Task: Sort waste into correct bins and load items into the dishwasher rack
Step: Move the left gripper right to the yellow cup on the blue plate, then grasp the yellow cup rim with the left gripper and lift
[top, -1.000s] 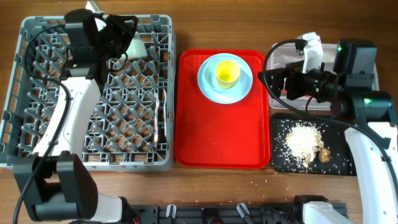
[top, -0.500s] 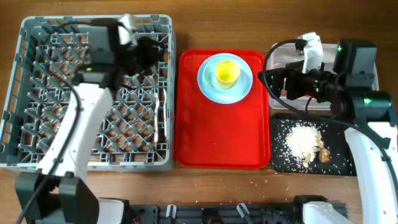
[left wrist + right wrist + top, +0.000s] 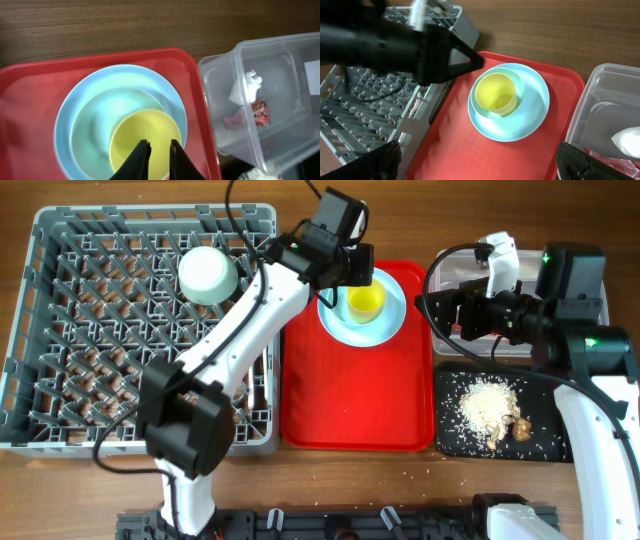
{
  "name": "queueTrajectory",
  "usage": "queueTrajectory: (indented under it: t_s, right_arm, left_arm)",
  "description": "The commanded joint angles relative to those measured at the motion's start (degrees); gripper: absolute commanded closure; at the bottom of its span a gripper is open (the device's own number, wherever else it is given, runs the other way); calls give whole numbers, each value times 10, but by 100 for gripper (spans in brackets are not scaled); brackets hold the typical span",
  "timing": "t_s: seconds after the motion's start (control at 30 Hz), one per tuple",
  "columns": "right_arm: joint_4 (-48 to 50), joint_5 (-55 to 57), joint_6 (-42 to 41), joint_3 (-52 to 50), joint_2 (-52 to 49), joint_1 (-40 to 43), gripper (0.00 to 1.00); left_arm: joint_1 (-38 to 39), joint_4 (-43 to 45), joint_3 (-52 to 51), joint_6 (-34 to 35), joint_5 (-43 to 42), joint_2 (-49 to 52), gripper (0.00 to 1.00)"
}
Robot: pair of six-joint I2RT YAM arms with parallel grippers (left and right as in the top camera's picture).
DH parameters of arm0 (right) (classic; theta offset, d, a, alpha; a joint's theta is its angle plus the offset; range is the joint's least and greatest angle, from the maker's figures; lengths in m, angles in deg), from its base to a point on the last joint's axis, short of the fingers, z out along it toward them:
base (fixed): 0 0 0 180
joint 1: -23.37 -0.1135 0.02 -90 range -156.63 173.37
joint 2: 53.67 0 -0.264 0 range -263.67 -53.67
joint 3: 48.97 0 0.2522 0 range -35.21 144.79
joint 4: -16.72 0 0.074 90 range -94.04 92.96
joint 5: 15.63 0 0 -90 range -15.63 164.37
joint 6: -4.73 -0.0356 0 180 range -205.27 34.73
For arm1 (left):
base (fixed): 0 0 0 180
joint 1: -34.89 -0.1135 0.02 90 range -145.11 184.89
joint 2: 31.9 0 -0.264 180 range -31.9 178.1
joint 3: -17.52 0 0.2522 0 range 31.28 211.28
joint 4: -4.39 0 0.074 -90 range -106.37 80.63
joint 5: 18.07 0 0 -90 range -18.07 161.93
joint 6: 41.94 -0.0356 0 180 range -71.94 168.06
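Observation:
A yellow cup stands on a light blue plate at the back of the red tray. My left gripper hovers just above the cup, its jaws nearly together with nothing between them. My right gripper stands wide open at the tray's right edge, looking down on cup and plate. In the clear tub lie a white napkin and a red wrapper. Rice scraps sit on the black tray. A pale bowl rests upside down in the grey rack.
The red tray lies between the rack and the two bins. My left arm reaches diagonally over the rack's right side. The wooden table in front of the black tray is bare.
My left arm swung right from the back of the rack to above the cup on the red tray. The pale bowl now sits in the rack. The right arm has not moved.

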Motion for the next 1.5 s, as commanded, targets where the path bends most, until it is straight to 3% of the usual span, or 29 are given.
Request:
queueTrajectory:
  t_s: [0.0, 0.17, 0.5, 0.7, 0.87, 0.97, 1.1, 1.13, 1.47]
  right_arm:
    - [1, 1, 9, 0, -5, 0, 0]
    - [1, 1, 9, 0, -5, 0, 0]
    - [1, 1, 9, 0, -5, 0, 0]
    - [1, 1, 10, 0, -5, 0, 0]
    - [1, 1, 9, 0, -5, 0, 0]
    - [1, 1, 9, 0, -5, 0, 0]
    - [1, 1, 9, 0, -5, 0, 0]
    - [1, 1, 9, 0, -5, 0, 0]
    - [1, 1, 9, 0, -5, 0, 0]
  left_arm:
    - [26, 15, 2, -13, -13, 40, 85]
    - [52, 16, 1, -13, -11, 66, 85]
    - [68, -2, 1, -13, 87, 86, 85]
    - [78, -5, 1, -13, 87, 101, 80]
    - [73, -3, 1, -13, 172, 91, 81]
    - [69, -3, 1, -13, 177, 47, 80]
    - [83, -10, 1, -13, 177, 1, 69]
    - [89, -18, 1, -13, 177, 2, 62]
    - [108, -23, 1, -13, 157, 63, 69]
